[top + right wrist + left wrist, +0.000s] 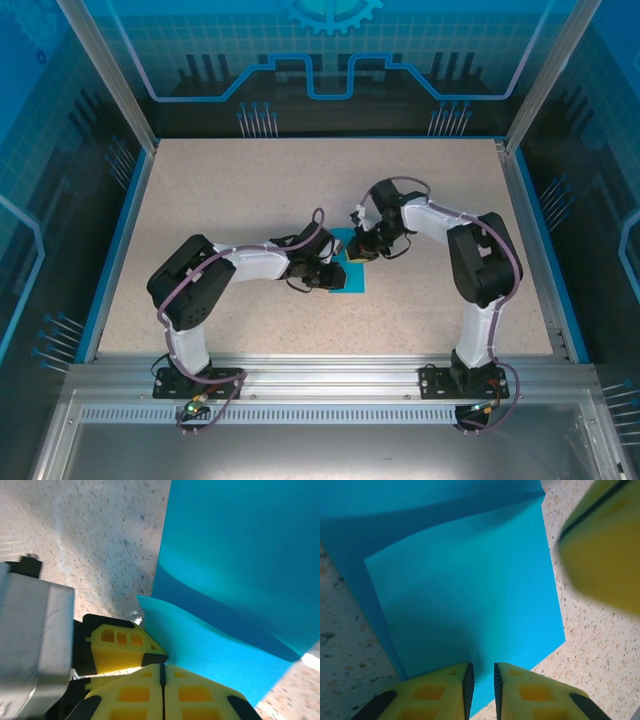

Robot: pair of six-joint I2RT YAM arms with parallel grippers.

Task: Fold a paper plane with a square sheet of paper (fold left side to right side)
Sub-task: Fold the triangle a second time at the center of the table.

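From above, the 2 arms meet at the middle of the table (250,190). There the left gripper (332,277) and right gripper (366,248) sit just beside each other over the square sheet of paper (353,284), which lies well apart from the blue border strip (118,250) with bare speckled top on all 4 sides. The left wrist camera adds that its fingers (525,692) stand a narrow slit apart over the sheet's near edge, with a lifted flap (470,595) above a lower layer. The right wrist camera shows its own 2 pads (200,695) pressed together where a curled edge of the paper meets them, though whether they pinch it cannot be told.
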